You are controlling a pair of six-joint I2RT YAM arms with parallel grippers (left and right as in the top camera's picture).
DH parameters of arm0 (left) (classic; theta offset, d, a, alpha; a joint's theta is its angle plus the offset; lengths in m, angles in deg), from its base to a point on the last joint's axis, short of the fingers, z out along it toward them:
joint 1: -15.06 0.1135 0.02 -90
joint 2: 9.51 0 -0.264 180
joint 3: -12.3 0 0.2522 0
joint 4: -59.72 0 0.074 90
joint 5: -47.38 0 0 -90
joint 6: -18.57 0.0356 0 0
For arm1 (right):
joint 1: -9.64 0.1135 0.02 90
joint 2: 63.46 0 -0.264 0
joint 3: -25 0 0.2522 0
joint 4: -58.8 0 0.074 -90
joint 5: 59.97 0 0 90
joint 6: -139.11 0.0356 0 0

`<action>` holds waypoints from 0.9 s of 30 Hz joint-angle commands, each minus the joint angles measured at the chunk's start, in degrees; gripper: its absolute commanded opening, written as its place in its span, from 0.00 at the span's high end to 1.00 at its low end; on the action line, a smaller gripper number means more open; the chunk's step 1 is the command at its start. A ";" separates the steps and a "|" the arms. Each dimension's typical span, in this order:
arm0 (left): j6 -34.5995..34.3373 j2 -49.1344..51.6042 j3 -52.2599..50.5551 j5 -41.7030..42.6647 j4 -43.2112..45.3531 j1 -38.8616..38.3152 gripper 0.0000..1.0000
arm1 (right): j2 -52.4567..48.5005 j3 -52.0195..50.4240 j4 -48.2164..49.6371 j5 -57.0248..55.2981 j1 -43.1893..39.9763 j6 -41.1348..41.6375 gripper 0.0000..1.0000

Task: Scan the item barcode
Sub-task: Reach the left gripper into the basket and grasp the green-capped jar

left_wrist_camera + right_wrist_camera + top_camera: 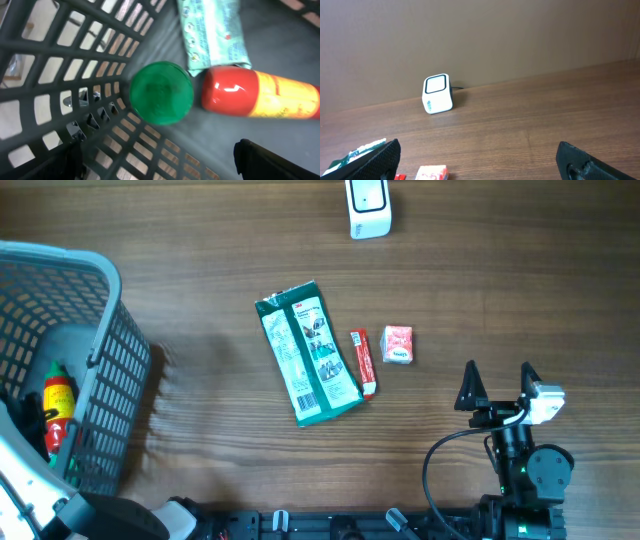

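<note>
Rising closest to the overhead lens, the basket (110, 290) is standing at the left end of the table (200, 240), and your left arm is reaching down into it, where a bottle (58, 402) is lying. Near the middle, a pack (308, 355), a stick (362, 362) and a box (397, 345) are lying side by side, the stick touching the pack's edge. The scanner (368, 208) is sitting at the far edge, well apart from the basket. Your right gripper (497, 370) is hovering at the near right, fingers spread and holding nothing

Through the left wrist, your left gripper (155, 150) is hanging wide apart and empty over a green cap (161, 92), which is sitting just beside the bottle's red end and below a pouch (212, 32). You are probably going for the capped item or the bottle; no barcode is showing on either

Through the right wrist, the scanner is facing you across bare wood, with the box and a corner of the pack peeking in at the bottom

Risks you are facing: the basket wall is crowding the left finger, so closing there could be snagging the mesh. The round cap could be slipping out of a shallow pinch, and the bottle is lying close enough to get nudged or pinched along with it. Lifting without knowing where the barcode is could be leaving it turned away from the scanner
</note>
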 commanded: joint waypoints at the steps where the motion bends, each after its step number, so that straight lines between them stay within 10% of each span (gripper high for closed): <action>1: 0.09 0.24 -3.93 0.70 0.50 2.97 0.00 | 0.26 -0.07 0.33 -0.79 0.13 0.50 0.00; 27: -0.76 0.28 -25.16 2.05 20.61 4.59 0.00 | 0.26 -0.07 0.33 -0.81 0.13 0.50 0.00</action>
